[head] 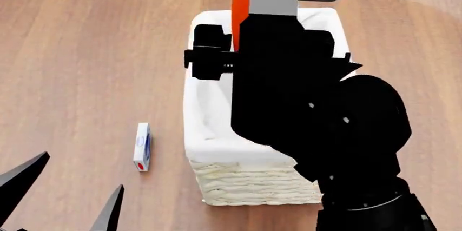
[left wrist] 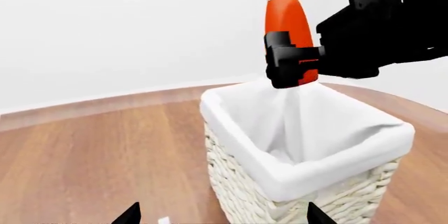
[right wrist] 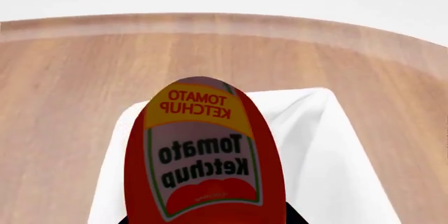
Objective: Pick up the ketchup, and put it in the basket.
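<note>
The ketchup (left wrist: 287,17), an orange-red bottle with a white cap, hangs upright with its base just above the basket's far rim. My right gripper (left wrist: 290,66) is shut on its lower body. The right wrist view shows the ketchup's yellow label (right wrist: 199,150) close up, over the white liner (right wrist: 329,145). In the head view only an orange strip of the ketchup (head: 241,4) shows behind the right arm, above the basket (head: 216,150). The cream woven basket (left wrist: 308,174) has nothing visible inside. My left gripper (left wrist: 222,219) is open and empty, near the basket's side, and shows low at the left in the head view (head: 72,182).
A small white box with a blue and red mark (head: 143,146) lies on the wooden surface (head: 86,52) left of the basket. My black right arm (head: 325,123) hides the basket's right side in the head view.
</note>
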Motion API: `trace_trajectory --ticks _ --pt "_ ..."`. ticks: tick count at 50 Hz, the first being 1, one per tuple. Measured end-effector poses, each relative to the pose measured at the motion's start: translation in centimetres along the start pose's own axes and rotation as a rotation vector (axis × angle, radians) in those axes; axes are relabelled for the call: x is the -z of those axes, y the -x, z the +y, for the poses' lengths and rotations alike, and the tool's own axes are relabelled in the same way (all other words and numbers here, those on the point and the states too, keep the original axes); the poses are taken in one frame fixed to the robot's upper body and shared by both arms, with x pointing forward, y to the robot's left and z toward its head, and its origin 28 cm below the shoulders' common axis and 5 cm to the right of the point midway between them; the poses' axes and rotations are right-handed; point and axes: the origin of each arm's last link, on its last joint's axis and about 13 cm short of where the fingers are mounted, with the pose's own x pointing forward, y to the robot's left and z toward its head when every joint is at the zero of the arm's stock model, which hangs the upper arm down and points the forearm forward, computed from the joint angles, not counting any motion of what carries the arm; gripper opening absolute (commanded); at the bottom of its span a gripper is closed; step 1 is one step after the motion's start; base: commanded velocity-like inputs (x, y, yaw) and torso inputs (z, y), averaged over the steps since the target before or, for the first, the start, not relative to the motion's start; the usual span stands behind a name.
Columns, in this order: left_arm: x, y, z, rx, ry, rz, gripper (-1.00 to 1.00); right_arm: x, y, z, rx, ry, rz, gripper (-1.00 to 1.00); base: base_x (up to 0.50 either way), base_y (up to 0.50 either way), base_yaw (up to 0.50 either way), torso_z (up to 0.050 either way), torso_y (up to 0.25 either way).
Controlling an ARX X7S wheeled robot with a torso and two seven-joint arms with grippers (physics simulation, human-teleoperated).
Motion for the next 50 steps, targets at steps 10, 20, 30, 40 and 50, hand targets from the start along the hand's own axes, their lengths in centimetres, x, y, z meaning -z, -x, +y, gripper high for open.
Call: trace_trajectory --ticks 10,20,30,40,50 --pt "0.1 0.0 -0.1 0.008 0.013 0.006 1.0 -1.1 -0.2 0.0 0.014 -0.024 0.107 -1.0 0.0 0.0 0.0 0.0 0.0" --pt "0.3 -0.1 -0.1 0.016 0.022 0.015 1.0 -1.8 -0.6 0.0 0.048 -0.027 0.219 -1.0 0.0 0.0 0.0 0.001 0.001" --pt "0.4 -0.1 -0.2 0.024 0.031 0.02 1.0 -2.2 -1.4 0.2 0.071 -0.006 0.333 -1.0 0.0 0.0 0.0 0.0 0.0" --pt "0.6 -0.1 -0.2 0.032 0.037 0.025 1.0 -2.2 -2.9 0.4 0.076 0.012 0.41 -1.0 0.0 0.0 0.0 0.0 0.0" --pt "0.7 -0.2 -0.2 0.037 0.042 0.032 1.0 -1.7 -4.3 0.2 0.088 0.022 0.461 -1.0 0.0 0.0 0.0 0.0 0.0"
